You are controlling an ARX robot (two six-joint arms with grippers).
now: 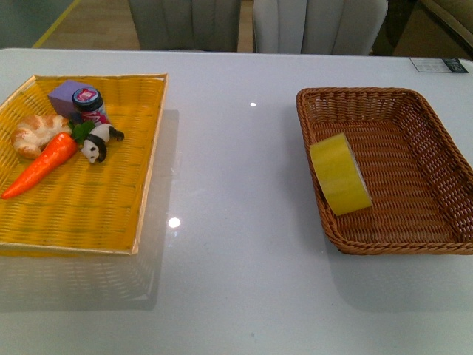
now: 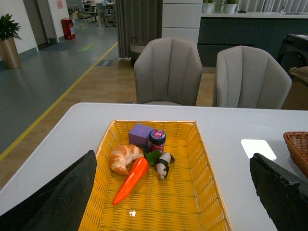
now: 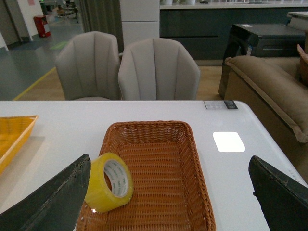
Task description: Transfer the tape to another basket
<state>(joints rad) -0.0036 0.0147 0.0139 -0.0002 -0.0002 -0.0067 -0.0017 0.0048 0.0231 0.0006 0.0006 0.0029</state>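
The yellowish tape roll (image 1: 340,173) stands on edge inside the dark brown wicker basket (image 1: 436,126) at the right, leaning against the basket's left wall. In the right wrist view the tape (image 3: 109,189) shows its white printed core, inside the basket (image 3: 159,127). My right gripper (image 3: 168,219) is open and empty, above the near end of the basket, with the tape by its left finger (image 3: 53,204). My left gripper (image 2: 175,219) is open and empty above the near end of the yellow tray (image 2: 192,192). Neither arm shows in the front view.
The shallow yellow woven tray (image 1: 111,214) at the left holds a croissant (image 1: 35,133), a toy carrot (image 1: 41,166), a panda figure (image 1: 97,142), a small jar (image 1: 89,102) and a purple block (image 1: 65,95). Chairs stand beyond the table's far edge. A card (image 1: 439,65) lies at the far right.
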